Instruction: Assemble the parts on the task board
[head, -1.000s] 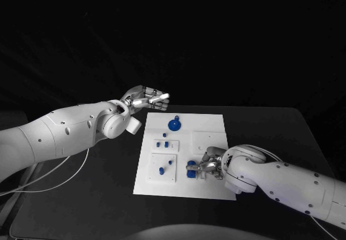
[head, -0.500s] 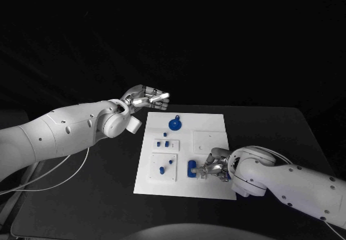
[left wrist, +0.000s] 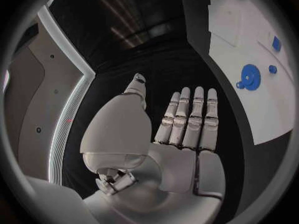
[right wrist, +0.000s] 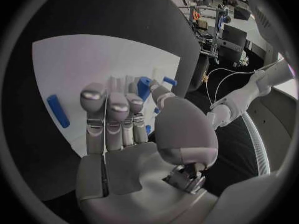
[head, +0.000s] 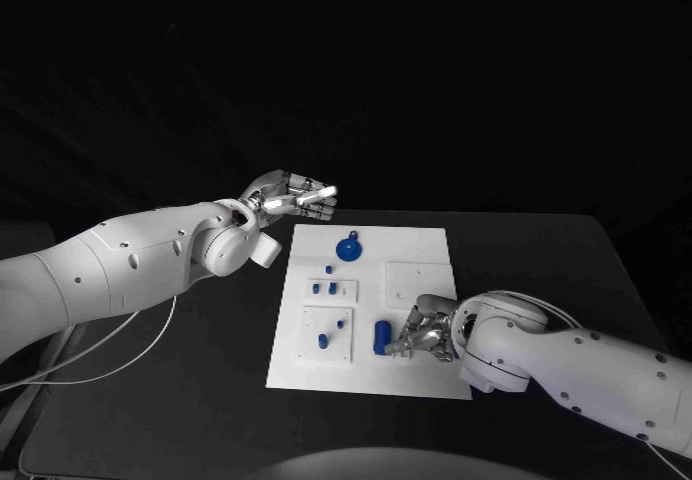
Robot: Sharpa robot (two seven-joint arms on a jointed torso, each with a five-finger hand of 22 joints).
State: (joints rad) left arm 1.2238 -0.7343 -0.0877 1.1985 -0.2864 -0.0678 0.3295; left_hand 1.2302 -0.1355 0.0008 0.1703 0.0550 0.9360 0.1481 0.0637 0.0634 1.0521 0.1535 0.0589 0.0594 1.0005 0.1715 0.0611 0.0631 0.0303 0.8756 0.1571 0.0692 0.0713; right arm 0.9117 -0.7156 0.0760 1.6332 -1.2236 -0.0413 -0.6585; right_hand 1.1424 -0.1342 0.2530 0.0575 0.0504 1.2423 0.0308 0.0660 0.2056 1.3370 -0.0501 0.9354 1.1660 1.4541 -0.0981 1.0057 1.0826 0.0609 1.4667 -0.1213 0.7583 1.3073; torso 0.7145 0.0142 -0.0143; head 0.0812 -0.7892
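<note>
The right hand [head: 421, 335] hovered low over the near right part of the task board [head: 418, 245], fingers closed and holding nothing, just beside a long blue bar [head: 382, 337] lying flat on the plate. The left hand [head: 293, 196] hung off the board's far left corner, fingers straight and together, empty. To do this step well, the right hand should likely pinch the bar by its long sides — squarely, mid-length — before carrying it to its seat.
</note>
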